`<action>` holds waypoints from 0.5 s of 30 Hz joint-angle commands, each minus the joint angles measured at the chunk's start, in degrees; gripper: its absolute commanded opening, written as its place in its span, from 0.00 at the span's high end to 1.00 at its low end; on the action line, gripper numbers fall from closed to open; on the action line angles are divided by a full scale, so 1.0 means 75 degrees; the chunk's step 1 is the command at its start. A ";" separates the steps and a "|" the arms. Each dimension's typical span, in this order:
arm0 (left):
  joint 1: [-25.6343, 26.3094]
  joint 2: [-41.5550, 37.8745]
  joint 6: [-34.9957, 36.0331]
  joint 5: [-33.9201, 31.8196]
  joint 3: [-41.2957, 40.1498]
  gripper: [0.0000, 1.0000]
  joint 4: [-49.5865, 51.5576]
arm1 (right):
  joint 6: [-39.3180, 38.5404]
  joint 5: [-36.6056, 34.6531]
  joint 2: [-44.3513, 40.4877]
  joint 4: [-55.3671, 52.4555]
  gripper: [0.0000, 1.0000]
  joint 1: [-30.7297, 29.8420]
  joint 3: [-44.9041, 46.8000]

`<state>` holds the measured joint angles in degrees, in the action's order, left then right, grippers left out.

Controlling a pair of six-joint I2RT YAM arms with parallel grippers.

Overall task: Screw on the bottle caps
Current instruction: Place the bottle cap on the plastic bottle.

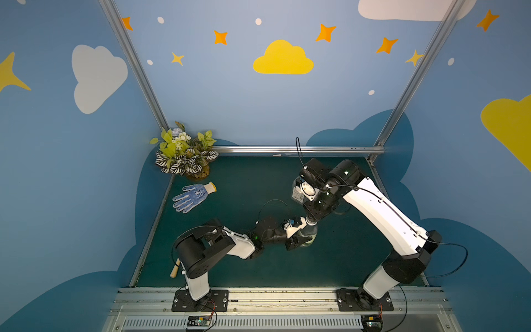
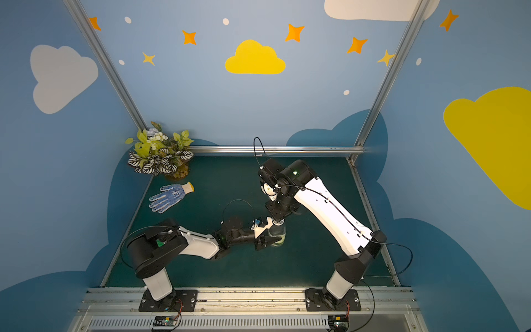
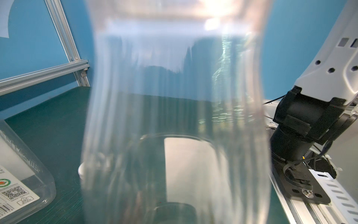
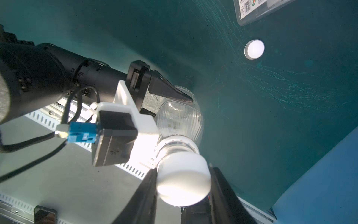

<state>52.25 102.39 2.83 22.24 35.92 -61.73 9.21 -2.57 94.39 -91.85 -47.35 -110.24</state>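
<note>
The slim clear bottle (image 1: 309, 236) (image 4: 180, 120) is held upright above the green mat. My left gripper (image 1: 301, 238) is shut on its body from the side; one of its fingers (image 4: 170, 91) presses the bottle wall. The bottle (image 3: 174, 116) fills the left wrist view. A white bottle cap (image 4: 183, 180) sits on its neck, with my right gripper (image 4: 184, 170) (image 1: 311, 220) shut on it from above. The other bottle cap (image 4: 254, 49) (image 3: 82, 170) lies flat on the mat. The squat bottle (image 1: 299, 193) (image 3: 19, 174) with a white label stands just behind, partly hidden by the right arm.
A potted plant (image 1: 184, 152) fills the far left corner, with a blue-dotted glove (image 1: 194, 197) lying in front of it. A wooden stick (image 1: 174, 268) lies by the left arm's base. An aluminium rail (image 1: 298, 149) bounds the back of the mat.
</note>
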 commanded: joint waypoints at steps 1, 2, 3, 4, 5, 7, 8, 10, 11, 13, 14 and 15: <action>0.0041 0.0058 0.0113 -0.0010 0.0220 0.49 0.0031 | 0.0096 -0.0079 0.0033 -0.1007 0.62 -0.0068 0.0091; 0.0038 0.0065 0.0104 -0.0003 0.0226 0.49 0.0041 | 0.0096 -0.0071 0.0036 -0.1024 0.61 -0.0076 0.0096; 0.0042 0.0062 0.0105 -0.0004 0.0226 0.49 0.0041 | 0.0090 -0.0078 0.0053 -0.1030 0.62 -0.0087 0.0096; 0.0041 0.0070 0.0105 -0.0010 0.0226 0.49 0.0044 | 0.0095 -0.0091 0.0059 -0.1029 0.61 -0.0099 0.0096; 0.0041 0.0066 0.0103 -0.0001 0.0227 0.49 0.0043 | 0.0090 -0.0090 0.0080 -0.1040 0.61 -0.0114 0.0096; 0.0041 0.0071 0.0106 -0.0013 0.0226 0.49 0.0051 | 0.0084 -0.0091 0.0128 -0.1071 0.61 -0.0147 0.0099; 0.0036 0.0068 0.0103 -0.0014 0.0226 0.49 0.0058 | 0.0065 -0.0091 0.0152 -0.1104 0.61 -0.0161 0.0097; 0.0032 0.0071 0.0113 -0.0037 0.0226 0.49 0.0052 | 0.0072 -0.0150 0.0190 -0.1167 0.61 -0.0184 0.0093; 0.0043 0.0069 0.0124 -0.0055 0.0217 0.49 0.0058 | 0.0056 -0.0188 0.0188 -0.1208 0.61 -0.0190 0.0085; 0.0040 0.0082 0.0115 -0.0060 0.0226 0.49 0.0052 | 0.0070 -0.0259 0.0188 -0.1260 0.61 -0.0202 0.0096; 0.0041 0.0087 0.0115 -0.0074 0.0226 0.49 0.0052 | 0.0075 -0.0315 0.0188 -0.1286 0.61 -0.0217 0.0094; 0.0046 0.0092 0.0117 -0.0076 0.0237 0.49 0.0052 | 0.0092 -0.0367 0.0202 -0.1303 0.61 -0.0224 0.0091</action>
<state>52.29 102.39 3.20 21.63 35.92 -60.51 9.21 -3.79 95.29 -91.88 -48.56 -109.65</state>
